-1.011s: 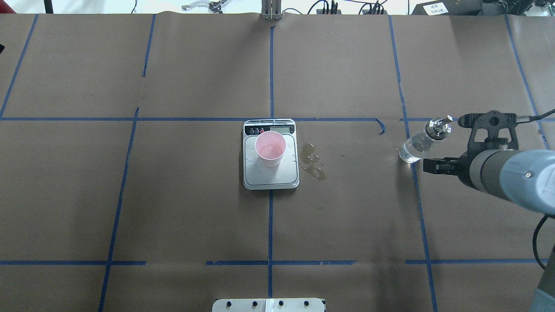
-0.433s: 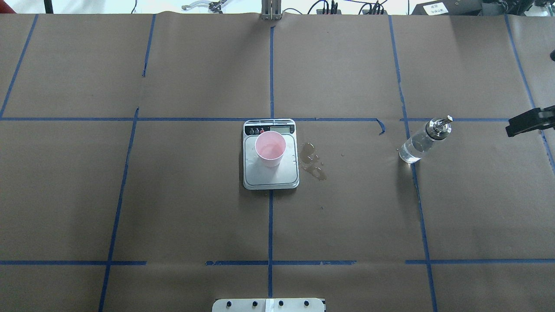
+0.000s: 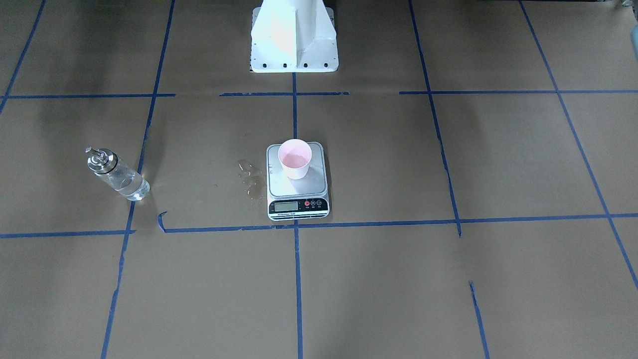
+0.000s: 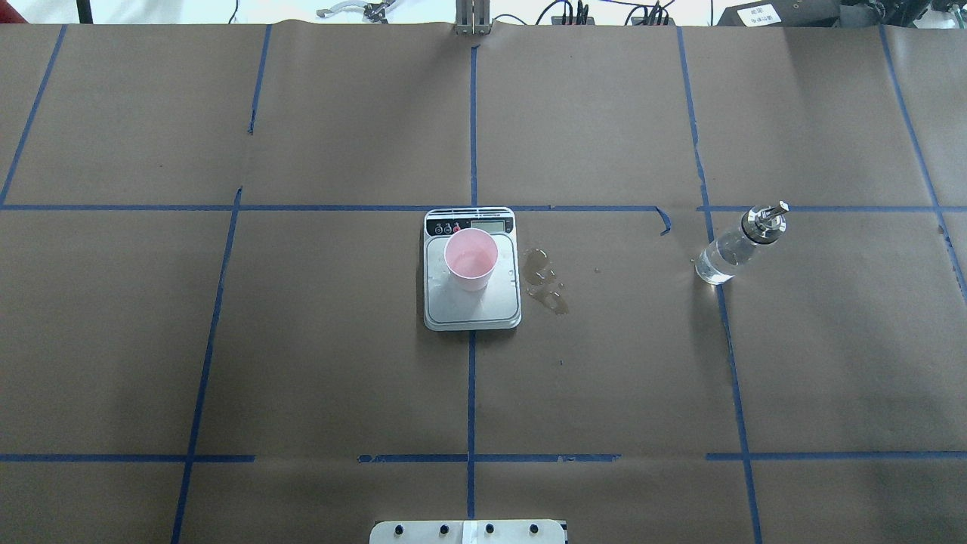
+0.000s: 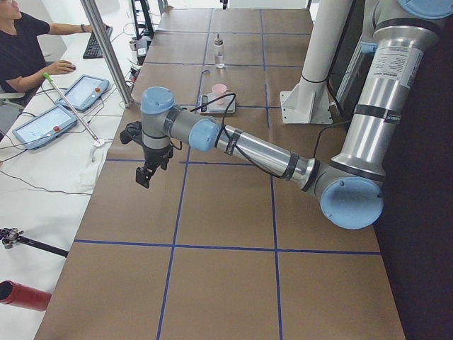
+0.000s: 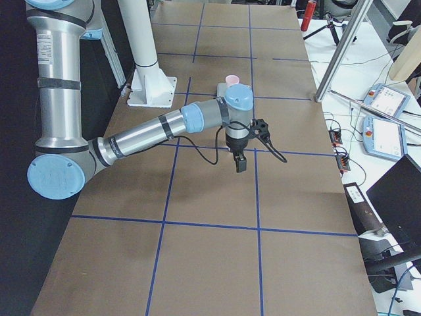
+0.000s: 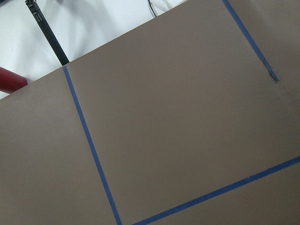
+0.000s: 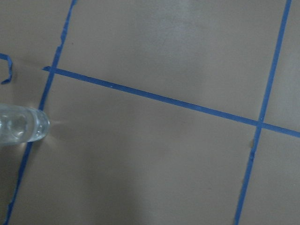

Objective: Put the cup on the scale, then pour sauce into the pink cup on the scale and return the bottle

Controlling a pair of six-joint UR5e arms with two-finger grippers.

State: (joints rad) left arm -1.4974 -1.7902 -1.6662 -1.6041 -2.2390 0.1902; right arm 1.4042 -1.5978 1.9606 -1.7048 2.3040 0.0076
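Cup: the cup [image 4: 471, 261] stood upright on the scale [image 4: 472, 311], on the half of the platform nearest the display strip, near the centre of the tabletop [image 4: 302, 340]. Its pink interior faced up.
Scale: lay flat at the centre of the tabletop, with the black display strip toward the long edge opposite the robot.
Sauce: clear liquid showed in the lower part of the bottle [image 4: 727, 255]. The level inside the cup could not be read.
Bottle: stood upright on its base, toward the tabletop's right end and well apart from the scale. It rested on a blue tape line [image 4: 731, 355], silver cap uppermost. Nothing touched it. The right wrist view showed only its glass base [image 8: 21, 127] at that view's left edge.
Spill: a small wet patch [image 4: 545, 283] lay on the brown paper just beside the scale's right side, between scale and bottle.
Right gripper: the right gripper [image 6: 238, 162] hung above the tabletop near the right end, fingers pointing down, nothing seen between them. It was open.
Left gripper: the left gripper [image 5: 146, 173] hung above the tabletop near the left end, fingers pointing down, nothing seen between them. It was open.
Robot base: the white pedestal [image 3: 294, 40] stood at the middle of the robot-side long edge.
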